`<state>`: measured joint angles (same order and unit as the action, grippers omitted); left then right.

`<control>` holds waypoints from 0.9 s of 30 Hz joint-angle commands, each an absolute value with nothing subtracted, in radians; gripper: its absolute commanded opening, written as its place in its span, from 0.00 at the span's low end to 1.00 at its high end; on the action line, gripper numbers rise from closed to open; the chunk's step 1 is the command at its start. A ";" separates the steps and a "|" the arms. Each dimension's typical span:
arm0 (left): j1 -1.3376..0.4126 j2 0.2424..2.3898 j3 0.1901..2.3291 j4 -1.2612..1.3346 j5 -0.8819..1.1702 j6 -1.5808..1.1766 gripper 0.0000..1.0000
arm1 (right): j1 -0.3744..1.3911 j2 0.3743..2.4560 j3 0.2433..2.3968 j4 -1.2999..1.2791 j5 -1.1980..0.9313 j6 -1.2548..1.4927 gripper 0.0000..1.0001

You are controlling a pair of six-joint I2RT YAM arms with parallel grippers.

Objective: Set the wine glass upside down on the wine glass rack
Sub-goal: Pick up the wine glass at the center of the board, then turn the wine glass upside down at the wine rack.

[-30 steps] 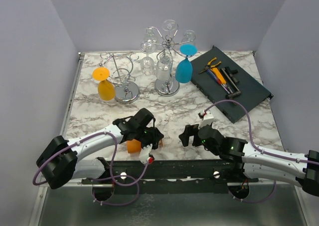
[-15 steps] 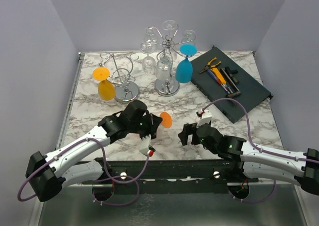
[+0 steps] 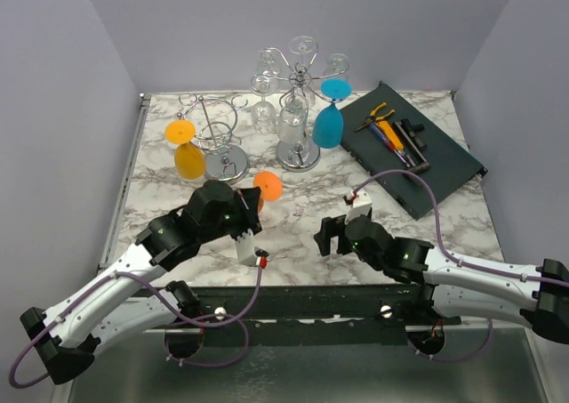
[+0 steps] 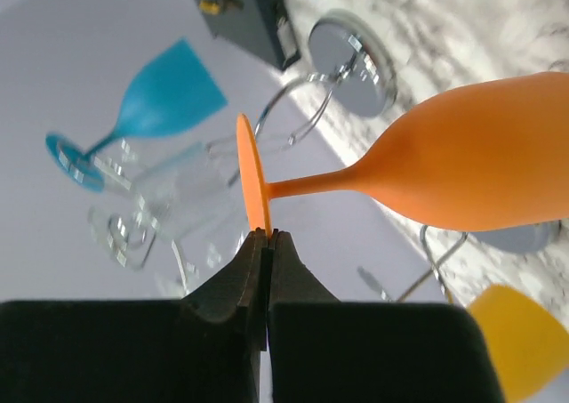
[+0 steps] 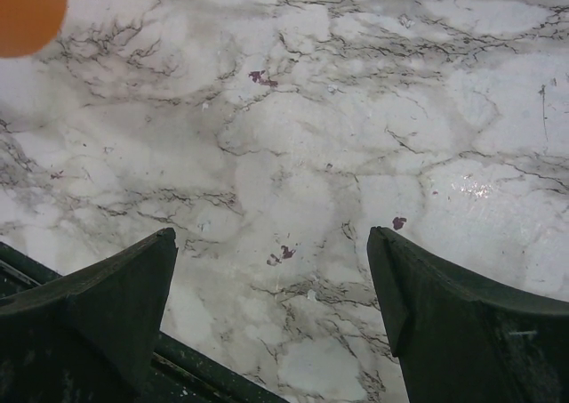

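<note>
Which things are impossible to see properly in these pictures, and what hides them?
- Top view: the bowl of the orange wine glass and the left pincer, mostly hidden by the left wrist.
- Left wrist view: the bowl's mouth, cut off by the right edge; the hooks of the tall rack, blurred.
- Right wrist view: an orange shape, cut off by the top-left corner; unclear which part of the glass.

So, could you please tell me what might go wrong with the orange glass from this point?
1. The left gripper pinches only the thin foot rim of the orange glass, so the glass could pivot or slip free.
2. The nearer rack holds a yellow glass, and a swinging bowl might knock it during hanging.
</note>
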<state>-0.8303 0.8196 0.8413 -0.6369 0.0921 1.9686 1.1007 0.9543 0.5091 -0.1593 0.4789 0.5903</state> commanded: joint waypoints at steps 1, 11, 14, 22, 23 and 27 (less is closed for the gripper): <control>-0.822 0.761 0.991 -0.635 -0.147 1.816 0.00 | 1.108 0.924 0.549 -0.172 0.512 0.571 0.95; -0.823 0.769 1.383 -0.668 -0.432 1.680 0.00 | 1.108 0.897 0.580 -0.224 0.503 0.546 0.95; -0.826 0.803 1.468 -0.636 -0.483 1.675 0.00 | 1.108 0.898 0.595 -0.227 0.505 0.532 0.95; -0.839 0.982 1.615 -0.357 -0.583 1.663 0.00 | 1.108 0.910 0.631 -0.218 0.495 0.508 0.95; -0.840 1.000 1.621 -0.339 -0.587 1.663 0.00 | 1.108 0.908 0.633 -0.218 0.495 0.507 0.95; -0.786 1.071 1.645 -0.307 -0.573 1.581 0.00 | 1.109 0.889 0.635 -0.221 0.498 0.507 0.95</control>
